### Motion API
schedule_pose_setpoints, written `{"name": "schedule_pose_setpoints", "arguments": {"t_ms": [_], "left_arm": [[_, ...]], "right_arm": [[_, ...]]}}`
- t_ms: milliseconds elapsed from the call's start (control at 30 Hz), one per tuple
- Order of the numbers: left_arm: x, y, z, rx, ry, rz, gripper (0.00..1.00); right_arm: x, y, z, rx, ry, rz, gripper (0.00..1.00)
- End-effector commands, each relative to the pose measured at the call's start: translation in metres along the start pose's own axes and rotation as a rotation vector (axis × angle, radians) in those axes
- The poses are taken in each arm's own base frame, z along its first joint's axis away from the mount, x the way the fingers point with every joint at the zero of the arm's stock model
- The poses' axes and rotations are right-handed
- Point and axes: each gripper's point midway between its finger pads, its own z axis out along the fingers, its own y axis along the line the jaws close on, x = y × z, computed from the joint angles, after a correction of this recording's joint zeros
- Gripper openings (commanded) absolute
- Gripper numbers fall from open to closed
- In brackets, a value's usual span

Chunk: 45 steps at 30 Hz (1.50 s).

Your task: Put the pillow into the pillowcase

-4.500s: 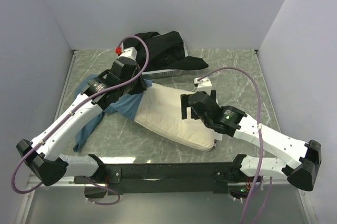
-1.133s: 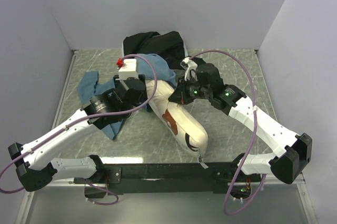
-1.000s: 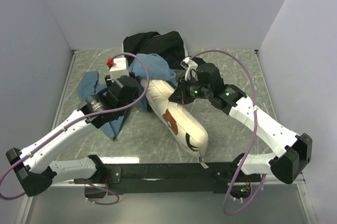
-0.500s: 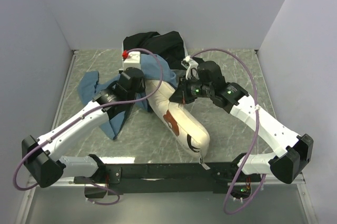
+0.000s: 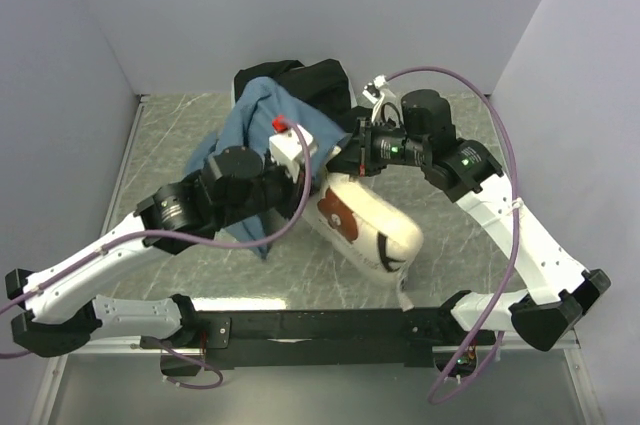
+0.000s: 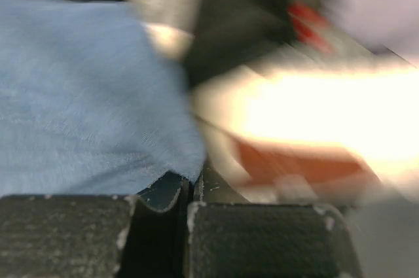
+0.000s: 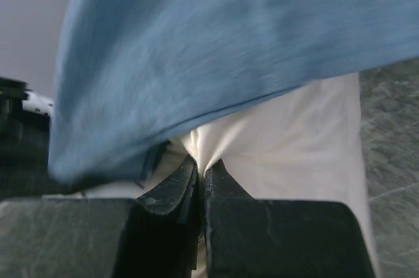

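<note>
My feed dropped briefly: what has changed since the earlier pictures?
The left pincer dragged the slate-blue fabric pillowcase from the left side, up and rightward over the far end of the cream-white quilted pillow. The right pincer moved back to pinch that pillow, which went from flat to bunched, near end swinging right. The black cloth at the back stayed put.

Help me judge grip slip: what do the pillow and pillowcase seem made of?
The pillowcase looks like thin, matte slate-blue cloth, draping in limp folds. The pillow looks like a cream fabric shell over soft filling, since it bulges and puckers; exact fibres cannot be told.
</note>
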Motion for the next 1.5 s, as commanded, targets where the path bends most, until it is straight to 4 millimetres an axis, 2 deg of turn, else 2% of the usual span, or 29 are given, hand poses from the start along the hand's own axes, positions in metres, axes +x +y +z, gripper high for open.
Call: {"name": "schedule_pose_setpoints", "arguments": {"t_ms": [0,133,167,200,267,300,333,367,400,500,567,600,633,667,733,767,833,867,900,967,1100,1200,1233,1300,1333,1367,1400,1433,1467], "left_arm": [[0.012,-0.071,-0.033,0.313,0.014,-0.02,0.01],[0.021,-0.076,-0.043,0.364,0.012,-0.058,0.01],[0.022,-0.085,-0.048,0.42,0.012,-0.071,0.01],[0.024,-0.082,-0.051,0.404,0.004,-0.082,0.01],[0.029,-0.06,-0.045,0.27,0.01,-0.137,0.01],[0.032,-0.037,-0.037,0.133,0.001,-0.153,0.04],[0.037,-0.029,-0.034,0.079,0.012,-0.166,0.03],[0.042,-0.023,-0.031,0.037,0.026,-0.198,0.03],[0.052,-0.012,-0.025,-0.037,0.048,-0.211,0.03],[0.062,-0.006,-0.014,-0.096,0.079,-0.298,0.01],[0.064,-0.002,-0.01,-0.135,0.098,-0.359,0.01],[0.062,-0.001,-0.006,-0.15,0.106,-0.375,0.02],[0.063,0.002,-0.003,-0.165,0.115,-0.396,0.03],[0.063,0.012,0.003,-0.195,0.122,-0.415,0.04],[0.066,0.022,0.011,-0.213,0.14,-0.454,0.04],[0.073,0.039,0.018,-0.253,0.152,-0.475,0.03],[0.074,0.053,0.027,-0.275,0.144,-0.509,0.02],[0.08,0.062,0.032,-0.285,0.156,-0.531,0.01],[0.082,0.068,0.035,-0.296,0.154,-0.54,0.01],[0.084,0.082,0.043,-0.306,0.152,-0.558,0.01],[0.084,0.093,0.058,-0.307,0.168,-0.559,0.02],[0.081,0.095,0.069,-0.302,0.17,-0.563,0.02],[0.081,0.096,0.071,-0.302,0.172,-0.561,0.02],[0.078,0.098,0.078,-0.304,0.172,-0.557,0.04],[0.077,0.101,0.08,-0.312,0.173,-0.55,0.04],[0.074,0.103,0.083,-0.32,0.172,-0.547,0.06],[0.072,0.106,0.086,-0.323,0.165,-0.544,0.1],[0.07,0.109,0.088,-0.324,0.162,-0.539,0.1],[0.067,0.111,0.091,-0.325,0.154,-0.536,0.11]], "right_arm": [[-0.071,0.037,-0.017,-0.172,-0.255,-0.057,0.0],[-0.078,0.024,-0.017,-0.156,-0.272,-0.034,0.0],[-0.078,0.017,-0.015,-0.145,-0.271,-0.02,0.0],[-0.077,0.009,-0.01,-0.13,-0.265,-0.007,0.0],[-0.066,-0.009,0.003,-0.093,-0.235,0.018,0.0],[-0.062,-0.017,0.009,-0.081,-0.228,0.024,0.0],[-0.056,-0.025,0.014,-0.067,-0.224,0.032,0.0],[-0.039,-0.043,0.024,-0.04,-0.192,0.064,0.0],[-0.036,-0.052,0.031,-0.026,-0.196,0.071,0.0],[-0.012,-0.084,0.059,0.016,-0.128,0.128,0.0],[-0.011,-0.094,0.071,0.031,-0.105,0.142,0.0],[-0.007,-0.109,0.082,0.071,-0.083,0.145,0.01],[-0.009,-0.117,0.085,0.103,-0.083,0.144,0.07],[-0.021,-0.126,0.086,0.155,-0.115,0.117,0.25],[-0.026,-0.148,0.089,0.268,-0.115,0.103,0.44],[-0.049,-0.157,0.08,0.35,-0.175,0.056,0.58],[-0.057,-0.167,0.07,0.431,-0.185,0.037,0.72],[-0.073,-0.163,0.061,0.454,-0.224,-0.003,0.86],[-0.085,-0.164,0.048,0.502,-0.265,-0.024,0.92],[-0.108,-0.157,0.03,0.532,-0.321,-0.063,1.0],[-0.125,-0.159,-0.005,0.653,-0.39,-0.07,1.0],[-0.12,-0.168,-0.031,0.754,-0.439,-0.03,1.0],[-0.109,-0.18,-0.036,0.806,-0.434,-0.013,1.0],[-0.101,-0.178,-0.052,0.809,-0.473,0.017,1.0],[-0.076,-0.192,-0.048,0.824,-0.43,0.035,1.0],[-0.074,-0.184,-0.06,0.801,-0.48,0.045,1.0],[-0.062,-0.187,-0.06,0.794,-0.479,0.059,1.0],[-0.027,-0.203,-0.052,0.793,-0.422,0.09,1.0],[-0.018,-0.195,-0.059,0.756,-0.454,0.098,1.0]]}}
